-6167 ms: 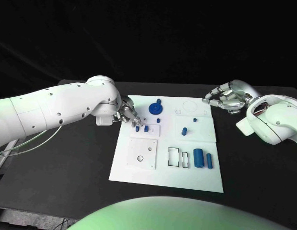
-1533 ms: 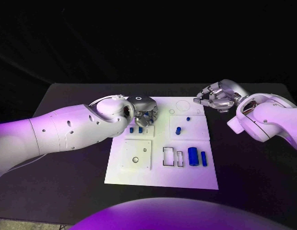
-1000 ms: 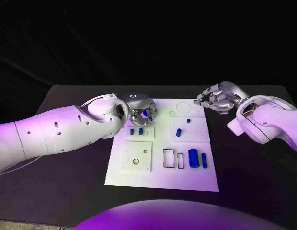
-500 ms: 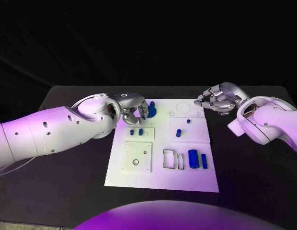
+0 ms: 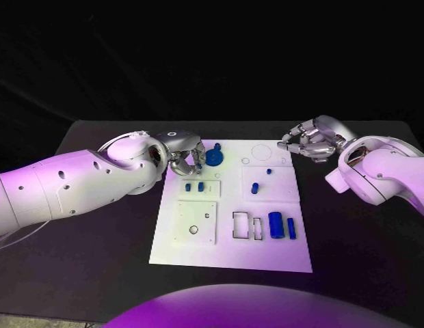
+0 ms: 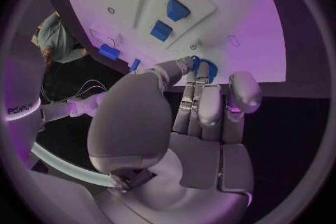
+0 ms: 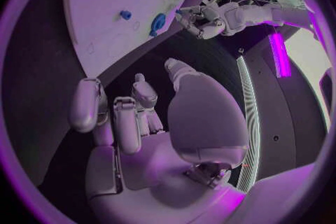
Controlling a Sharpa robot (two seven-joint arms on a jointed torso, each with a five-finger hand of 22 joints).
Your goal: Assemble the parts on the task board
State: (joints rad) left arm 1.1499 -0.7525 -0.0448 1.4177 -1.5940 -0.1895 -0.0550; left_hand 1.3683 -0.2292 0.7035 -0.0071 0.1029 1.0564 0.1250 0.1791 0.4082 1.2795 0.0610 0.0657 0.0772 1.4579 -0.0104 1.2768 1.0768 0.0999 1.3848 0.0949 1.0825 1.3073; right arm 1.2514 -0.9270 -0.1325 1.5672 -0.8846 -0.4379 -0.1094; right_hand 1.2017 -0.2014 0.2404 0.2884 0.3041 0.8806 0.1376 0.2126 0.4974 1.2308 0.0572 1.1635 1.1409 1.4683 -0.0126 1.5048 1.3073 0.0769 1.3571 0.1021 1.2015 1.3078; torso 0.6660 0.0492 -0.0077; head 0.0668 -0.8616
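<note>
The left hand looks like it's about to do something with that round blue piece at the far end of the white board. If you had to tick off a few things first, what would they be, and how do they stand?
1. Left hand at the round blue part: not yet, its fingers are just left of it, at a small blue piece.
2. Firm hold on that part: not yet, the fingers are still beside it.
3. Right hand out of the way: ok, it hangs off the task board's far right corner with fingers curled and nothing in them.
4. Two small blue parts beside the left hand undisturbed: ok, both stand in their plate.
5. Two blue cylinders near the board's right edge: ok, lying side by side.
</note>
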